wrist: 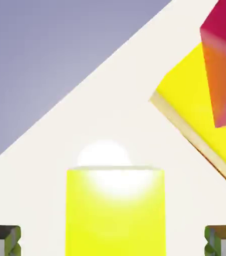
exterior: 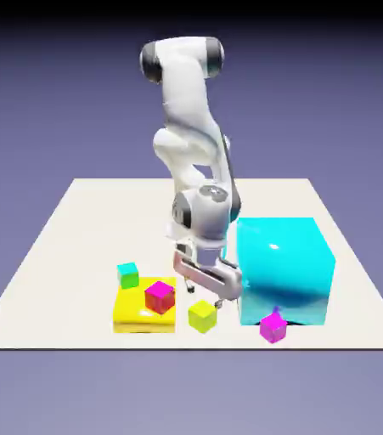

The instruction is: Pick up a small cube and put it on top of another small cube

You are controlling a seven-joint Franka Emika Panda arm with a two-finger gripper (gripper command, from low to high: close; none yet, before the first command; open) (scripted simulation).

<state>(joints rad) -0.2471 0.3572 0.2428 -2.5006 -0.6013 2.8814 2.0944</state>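
The open hand (wrist: pixel 113 240) has the small glossy lime cube (wrist: pixel 116 210) centred between its fingers; I would lower straight, then close evenly, keeping clear of the flat yellow block (wrist: pixel 195 115)

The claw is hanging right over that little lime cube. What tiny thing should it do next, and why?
Probably close the gripper on the lime cube. In the hand view the cube sits centred between the two open fingertips, with clear gaps on both sides, so nothing holds it yet. If the fingers are not low enough, easing down slightly first would be safer.
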